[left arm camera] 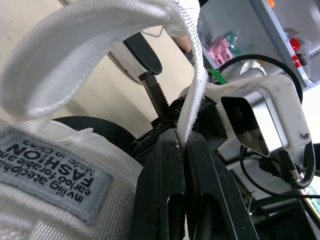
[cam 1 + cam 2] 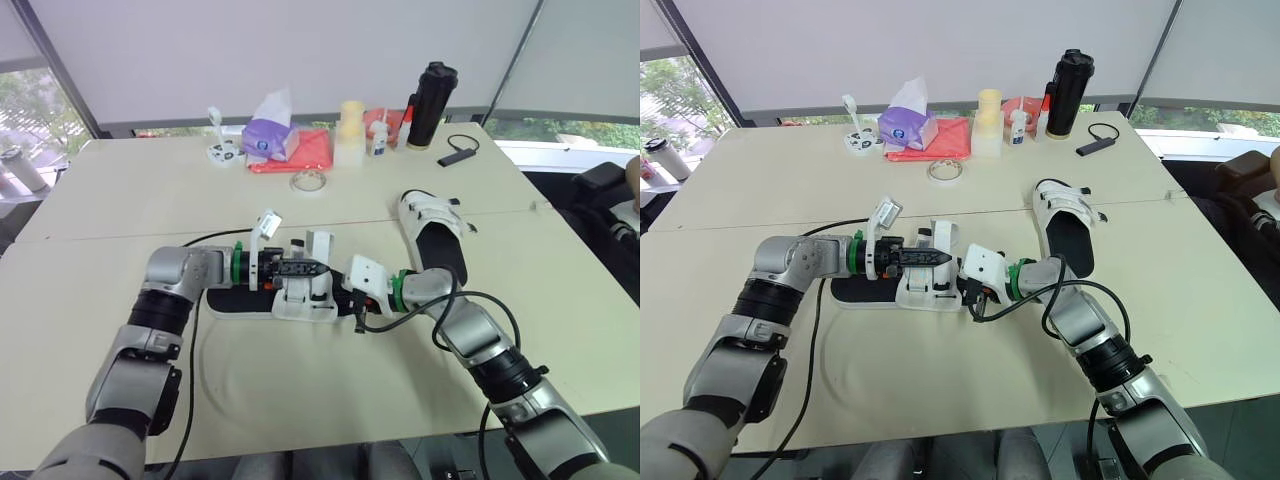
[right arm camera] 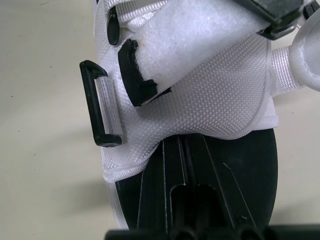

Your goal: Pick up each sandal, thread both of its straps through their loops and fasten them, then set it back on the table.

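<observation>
On beige tabletop: white-strapped black-soled sandal, mid-threading. Left gripper jaws pinch white woven strap; right gripper jaws rest closed on sole. Next, probably: strap through black loop.

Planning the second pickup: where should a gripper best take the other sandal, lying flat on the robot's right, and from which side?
Probably the bare black heel end of the other sandal, pinching the sole's edge from the robot's near side. It lies flat with its white straps bunched at the far end, leaving the near end thin and uncovered.
</observation>
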Controlling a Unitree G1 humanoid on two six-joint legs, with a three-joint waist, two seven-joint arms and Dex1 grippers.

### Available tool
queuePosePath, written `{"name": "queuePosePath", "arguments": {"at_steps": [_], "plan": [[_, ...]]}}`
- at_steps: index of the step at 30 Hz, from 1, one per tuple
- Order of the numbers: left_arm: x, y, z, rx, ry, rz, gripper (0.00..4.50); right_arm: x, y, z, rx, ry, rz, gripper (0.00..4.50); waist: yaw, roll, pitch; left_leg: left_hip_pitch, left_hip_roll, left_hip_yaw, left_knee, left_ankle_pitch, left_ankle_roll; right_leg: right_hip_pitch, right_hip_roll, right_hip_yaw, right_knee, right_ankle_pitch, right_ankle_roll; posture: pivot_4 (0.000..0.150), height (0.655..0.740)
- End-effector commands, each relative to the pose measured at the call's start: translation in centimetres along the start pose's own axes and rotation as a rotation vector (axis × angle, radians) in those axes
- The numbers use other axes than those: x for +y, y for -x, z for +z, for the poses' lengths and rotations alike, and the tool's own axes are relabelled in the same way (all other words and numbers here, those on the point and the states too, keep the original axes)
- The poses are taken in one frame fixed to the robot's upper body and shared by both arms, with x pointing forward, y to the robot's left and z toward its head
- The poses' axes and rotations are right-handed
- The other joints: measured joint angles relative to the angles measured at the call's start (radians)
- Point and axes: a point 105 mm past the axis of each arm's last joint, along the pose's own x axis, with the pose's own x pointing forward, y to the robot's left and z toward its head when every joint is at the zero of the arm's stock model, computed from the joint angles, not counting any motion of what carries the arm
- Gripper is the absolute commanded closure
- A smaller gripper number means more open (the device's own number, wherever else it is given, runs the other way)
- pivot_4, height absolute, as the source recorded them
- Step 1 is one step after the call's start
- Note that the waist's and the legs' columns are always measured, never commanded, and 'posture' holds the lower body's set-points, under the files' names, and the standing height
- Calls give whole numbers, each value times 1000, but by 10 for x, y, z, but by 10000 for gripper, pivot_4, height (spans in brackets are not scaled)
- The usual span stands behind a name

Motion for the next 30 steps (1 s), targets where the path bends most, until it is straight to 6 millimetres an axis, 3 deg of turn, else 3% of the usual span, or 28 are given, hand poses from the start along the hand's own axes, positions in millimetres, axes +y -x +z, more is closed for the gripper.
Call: {"name": "queuePosePath", "arguments": {"at_steps": [1, 8, 23, 30], "plan": [[-17, -5, 16, -15, -33, -65, 44495, 10, -5, -20, 75, -45, 28, 45000, 0, 0, 0, 0, 0, 0, 0, 0, 0, 0, 0, 0, 0, 0, 0, 1500, 7400], [-27, -6, 16, -1, -39, -100, 44495, 10, -6, -19, 73, -40, 28, 45000, 0, 0, 0, 0, 0, 0, 0, 0, 0, 0, 0, 0, 0, 1, 2, 1500, 7400], [-17, -12, -12, 65, -113, -47, 44495, 12, -6, -21, 77, -39, 32, 45000, 0, 0, 0, 0, 0, 0, 0, 0, 0, 0, 0, 0, 0, 0, 0, 1500, 7400], [-16, -10, 4, -17, -83, -45, 44495, 13, -5, -21, 79, -41, 32, 45000, 1, 0, 0, 0, 0, 0, 0, 0, 0, 0, 0, 0, 0, 0, 0, 1500, 7400]]}}
